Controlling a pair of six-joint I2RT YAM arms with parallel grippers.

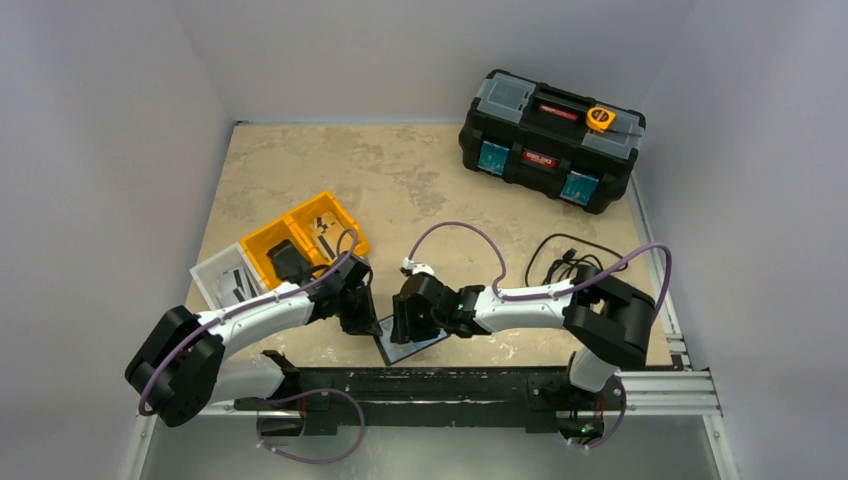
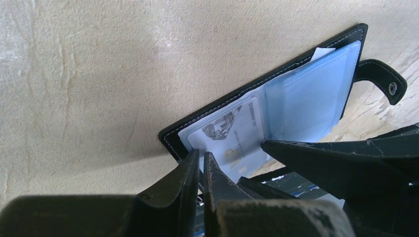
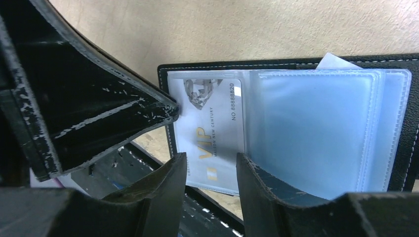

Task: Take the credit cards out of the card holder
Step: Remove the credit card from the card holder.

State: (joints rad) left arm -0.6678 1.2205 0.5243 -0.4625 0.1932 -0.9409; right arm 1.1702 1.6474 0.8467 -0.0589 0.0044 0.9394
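The black card holder (image 1: 428,346) lies open at the table's front edge, its clear blue-tinted sleeves up (image 3: 316,123). One light VIP credit card (image 3: 212,123) with a diamond picture sits in the left sleeve; it also shows in the left wrist view (image 2: 232,133). My left gripper (image 2: 201,157) is shut on the holder's (image 2: 257,84) sleeve corner beside the card. My right gripper (image 3: 210,170) is open, its fingers either side of the card's near end, which lies just short of the table edge. In the top view the left gripper (image 1: 365,322) and right gripper (image 1: 403,322) meet over the holder.
A big black toolbox (image 1: 550,140) stands at the back right. Orange bins (image 1: 305,240) and a white bin (image 1: 228,278) stand at the left. A black cable (image 1: 565,262) lies at the right. The holder's snap strap (image 2: 385,81) sticks out. A black rail (image 1: 450,385) runs below the table edge.
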